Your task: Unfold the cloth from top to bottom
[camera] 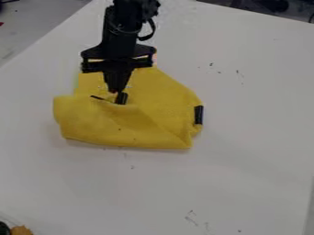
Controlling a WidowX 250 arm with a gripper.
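The yellow cloth (162, 108) is laid with its long axis side to side; the pincer (119, 95) is closed, but its hold cannot be told.

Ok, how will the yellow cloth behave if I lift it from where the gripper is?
The cloth looks floppy: its soft folds and creases suggest it would sag below the gripper. It's probably light, being plain fabric. Layers may lift together, since one part lies folded over another.

Matt yellow cloth (162, 98) (softly textured)
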